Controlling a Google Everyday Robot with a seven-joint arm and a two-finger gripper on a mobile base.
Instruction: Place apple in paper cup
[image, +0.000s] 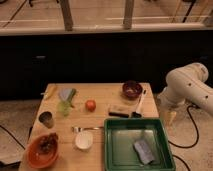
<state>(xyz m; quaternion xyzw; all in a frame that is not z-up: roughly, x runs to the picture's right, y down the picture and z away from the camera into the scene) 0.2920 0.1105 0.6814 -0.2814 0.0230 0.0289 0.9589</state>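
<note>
A red apple (90, 105) sits on the wooden table (100, 90) near its middle. A white paper cup (83, 141) stands upright toward the front, below and slightly left of the apple, with a gap between them. My white arm comes in from the right. Its gripper (171, 118) points down beside the table's right edge, far to the right of the apple and the cup, and holds nothing that I can see.
A green tray (111, 150) with a grey sponge (144, 151) fills the front right. A dark red bowl (132, 89), a brush (139, 105), a dark block (118, 111), a fork (86, 128), a green cup (64, 107), a metal cup (46, 119), an orange bowl (42, 150) and a banana (50, 91) lie around.
</note>
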